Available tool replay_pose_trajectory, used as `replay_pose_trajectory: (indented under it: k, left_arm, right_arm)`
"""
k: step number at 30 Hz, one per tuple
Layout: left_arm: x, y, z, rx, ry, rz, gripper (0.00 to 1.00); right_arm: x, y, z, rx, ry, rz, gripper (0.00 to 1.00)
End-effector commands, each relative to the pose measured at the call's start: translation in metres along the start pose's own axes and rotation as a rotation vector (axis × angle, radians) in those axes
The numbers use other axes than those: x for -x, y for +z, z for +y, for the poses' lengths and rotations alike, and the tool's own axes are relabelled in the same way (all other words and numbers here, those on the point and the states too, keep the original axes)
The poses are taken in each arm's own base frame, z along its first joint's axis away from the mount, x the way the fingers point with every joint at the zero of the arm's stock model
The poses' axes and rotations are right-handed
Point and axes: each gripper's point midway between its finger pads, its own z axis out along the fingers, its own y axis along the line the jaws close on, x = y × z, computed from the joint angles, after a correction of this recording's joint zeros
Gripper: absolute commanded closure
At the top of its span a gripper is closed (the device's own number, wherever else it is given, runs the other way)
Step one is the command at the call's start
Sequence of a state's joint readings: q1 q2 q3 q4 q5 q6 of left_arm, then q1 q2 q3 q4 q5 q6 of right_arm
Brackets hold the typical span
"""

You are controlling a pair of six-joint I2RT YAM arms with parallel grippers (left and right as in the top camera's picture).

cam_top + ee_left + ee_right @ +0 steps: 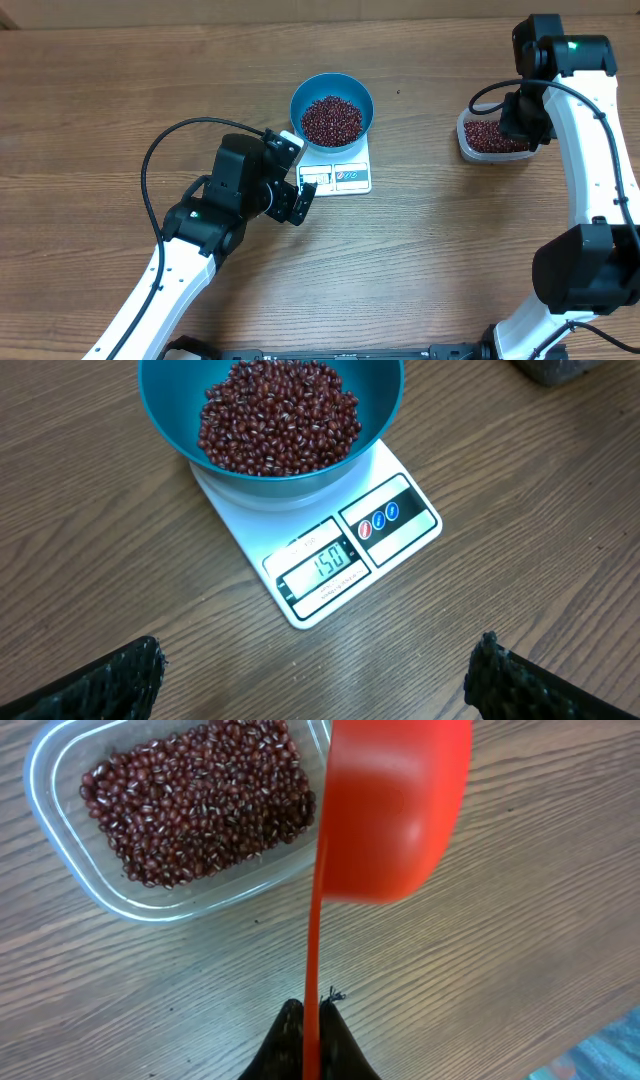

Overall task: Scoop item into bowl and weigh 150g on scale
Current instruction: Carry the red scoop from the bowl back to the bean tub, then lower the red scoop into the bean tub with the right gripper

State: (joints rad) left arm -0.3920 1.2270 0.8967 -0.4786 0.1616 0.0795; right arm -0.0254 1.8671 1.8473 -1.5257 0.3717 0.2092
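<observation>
Maroon beans (pixel 278 415): a loose heap in the bowl, straight ahead of the left claw (pixel 315 688) and apart from it.
Bowl (pixel 165 405): bright blue, round and deep; it sits on the far part of the scale, ahead of the left claw.
Scale (pixel 405 530): flat and white, resting on the tabletop, its display edge turned toward the left claw and nearer to it than the bowl.
Display (pixel 330 563): reads 150.
Left claw: spread wide, nothing between its fingers (pixel 105 682); it touches neither scale nor bowl.
Right claw (pixel 306 1038): closed tight on the scoop's thin handle, well apart from the scale.
Scoop (pixel 395 810): orange-red plastic, its cup out ahead of the right claw, by the tub's corner; its contents cannot be told.
Tub (pixel 45 835): clear plastic, rounded rectangle, ahead and left of the right claw, with more beans (pixel 200 805) covering its floor.
Tabletop (pixel 100 100): brown wood grain under everything.
</observation>
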Motion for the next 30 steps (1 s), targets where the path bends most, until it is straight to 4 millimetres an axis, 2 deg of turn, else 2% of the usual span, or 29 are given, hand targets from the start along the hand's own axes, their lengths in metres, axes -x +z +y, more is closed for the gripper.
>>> replay_pose_trajectory:
  k: [1,7,11,15,20,25,28,30]
  left_arm:
    - [0.007,-0.002,0.000,-0.006,0.006,-0.018,0.01]
    - [0.007,-0.002,0.000,-0.006,0.006,-0.018,0.00]
    - [0.007,-0.002,0.000,-0.006,0.006,-0.018,0.01]
    - [0.007,-0.002,0.000,-0.006,0.006,-0.018,0.00]
    - [0.007,-0.002,0.000,-0.006,0.006,-0.018,0.00]
    - [0.007,-0.002,0.000,-0.006,0.006,-0.018,0.00]
    - [0.007,-0.002,0.000,-0.006,0.006,-0.018,0.00]
    - [0.007,-0.002,0.000,-0.006,0.006,-0.018,0.00]
  right_arm:
    - [0.008,-0.013,0.002,0.032,0.029,-0.057,0.96]
    - [0.014,-0.028,0.034,0.240,-0.010,-0.095,0.96]
    - [0.014,-0.052,0.056,0.417,-0.047,-0.143,0.96]
    - [0.011,-0.080,0.067,0.563,-0.070,-0.187,0.96]
    - [0.004,-0.113,0.061,0.709,-0.045,-0.231,0.96]
    - [-0.006,-0.142,0.040,0.813,0.005,-0.277,0.96]
    - [-0.007,-0.150,0.031,0.877,0.042,-0.289,0.96]
    - [-0.007,-0.144,0.023,0.898,0.104,-0.266,0.96]
